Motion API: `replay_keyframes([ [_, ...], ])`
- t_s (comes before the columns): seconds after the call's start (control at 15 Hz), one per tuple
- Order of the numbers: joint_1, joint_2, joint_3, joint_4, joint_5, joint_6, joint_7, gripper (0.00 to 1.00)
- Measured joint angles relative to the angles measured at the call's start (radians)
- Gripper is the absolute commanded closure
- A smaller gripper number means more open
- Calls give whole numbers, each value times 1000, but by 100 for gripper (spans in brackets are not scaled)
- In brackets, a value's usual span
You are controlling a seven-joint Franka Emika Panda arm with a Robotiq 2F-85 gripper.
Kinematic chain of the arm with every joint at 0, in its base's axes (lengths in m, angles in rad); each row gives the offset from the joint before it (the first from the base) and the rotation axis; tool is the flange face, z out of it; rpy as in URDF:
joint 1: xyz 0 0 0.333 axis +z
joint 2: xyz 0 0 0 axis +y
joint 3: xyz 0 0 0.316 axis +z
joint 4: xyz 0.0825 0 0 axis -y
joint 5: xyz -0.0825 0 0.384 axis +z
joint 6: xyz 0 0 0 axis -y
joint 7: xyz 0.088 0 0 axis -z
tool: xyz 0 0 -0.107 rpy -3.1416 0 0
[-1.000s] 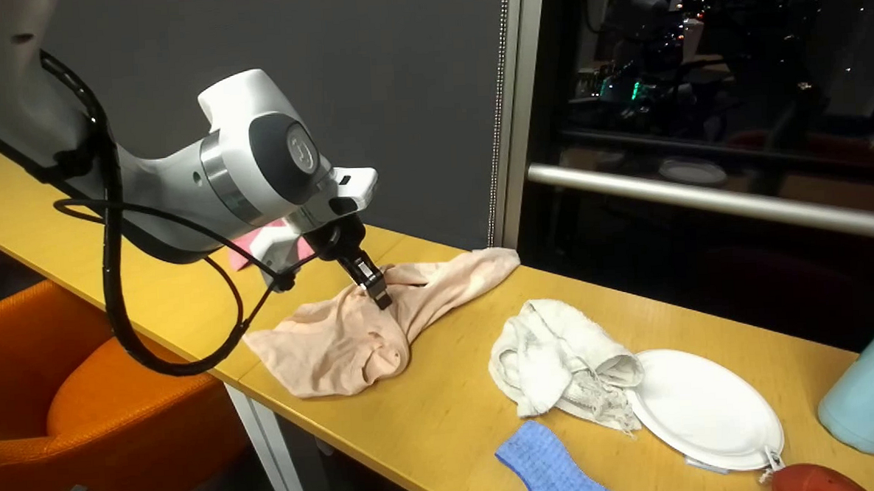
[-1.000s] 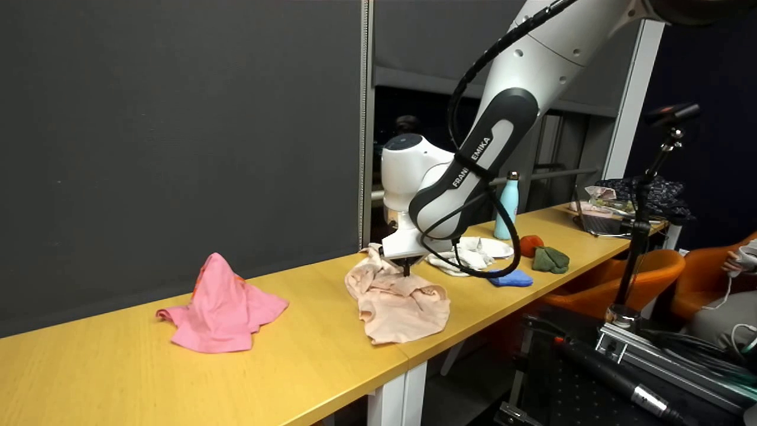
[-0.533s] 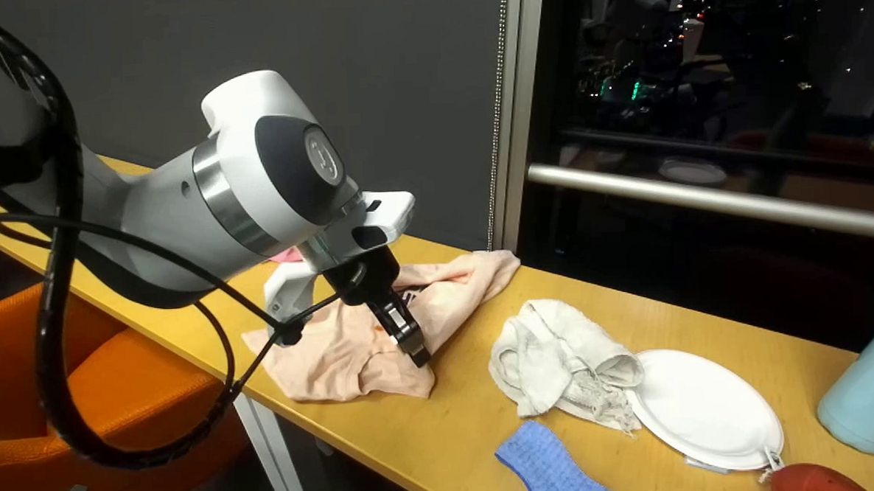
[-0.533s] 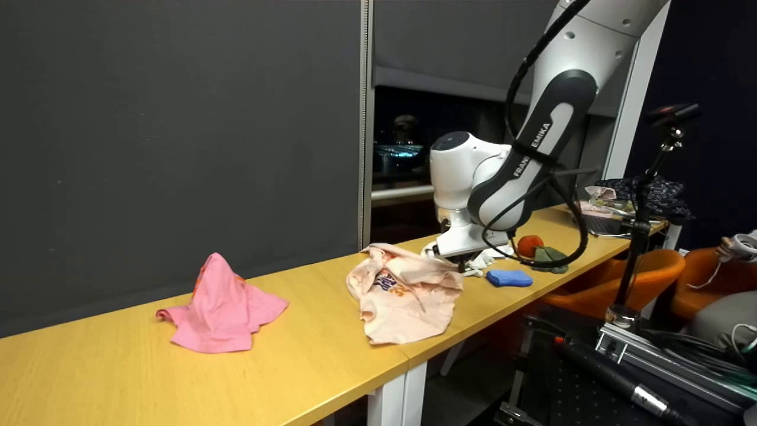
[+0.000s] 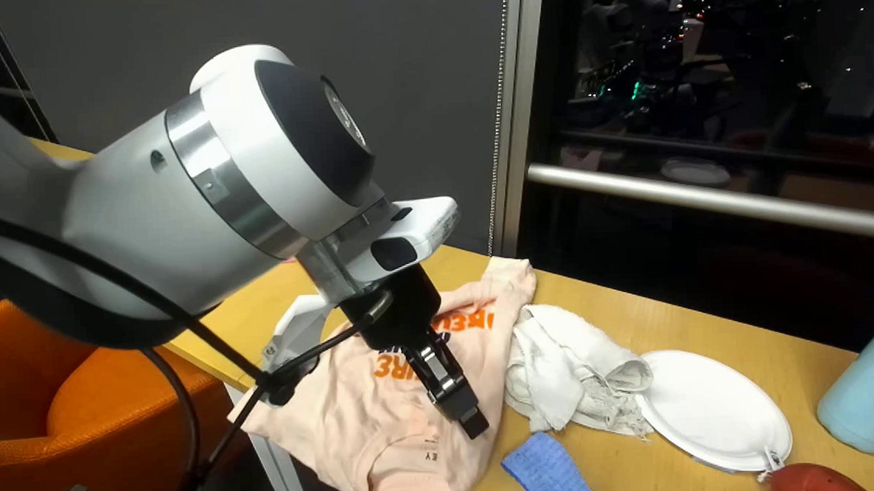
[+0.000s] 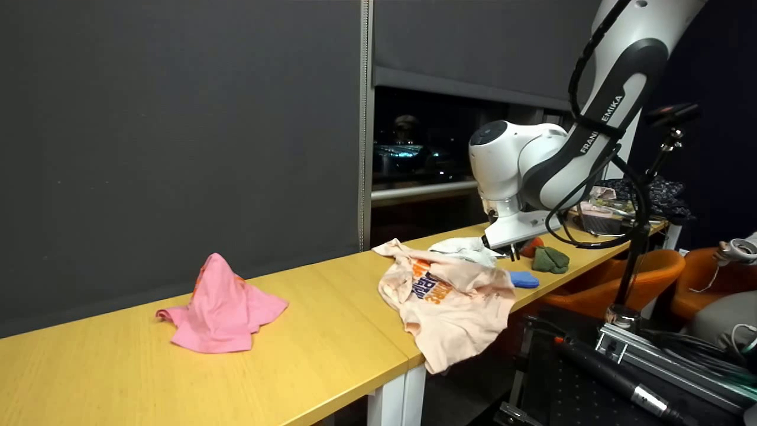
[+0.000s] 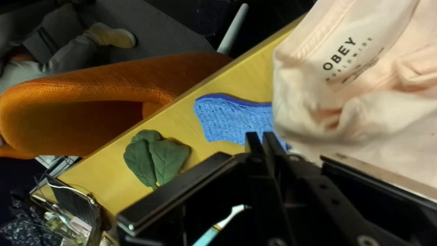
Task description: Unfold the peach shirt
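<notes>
Because part of the peach shirt point(image 6: 458, 305) hangs past the chair-side edge of the table point(image 6: 319, 313), I treat slippage off that edge as the primary fault. The remainder lies on the tabletop, printed side up and creased; I judge the unfolding well advanced but incomplete.

The gripper point(image 7: 262, 137) is positioned near the collar point(image 7: 293, 58). Its fingers point(image 7: 253, 145) stand close together with a thin slit between them, and no cloth shows in that slit. I am unable to determine whether they meet fully or pinch a hidden fold; verification is required before any lift.

Cause one: a pull toward the edge adds overhanging weight and may draw the whole shirt down. Cause two: the shirt appears to touch the white towel point(image 5: 560, 373), which lies against the white plate point(image 5: 717, 410); a sweep in that direction may shove both. Cause three: the blue sponge point(image 5: 550, 473) lies near the collar, so a low grasp may catch it along with cloth.

The work surface is smooth yellow wood, on which I expect the shirt to slide readily. A pink cloth point(image 6: 225, 310) sits well apart from it, and a blue bottle point(image 5: 871, 396) stands near the plate. An orange chair point(image 5: 107, 452) stands at the table; a grey blind point(image 6: 177, 148) hangs alongside a dark window point(image 5: 696, 94).
</notes>
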Motion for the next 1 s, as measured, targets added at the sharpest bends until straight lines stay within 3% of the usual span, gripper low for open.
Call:
replay_keyframes([
  [0.53, -214, -30, 224, -17, 6, -20, 52, 2],
  [0.8, -268, -12, 338, 59, 189, 5, -21, 0],
  [1.0, -274, 40, 372, 151, 301, 16, -77, 0],
])
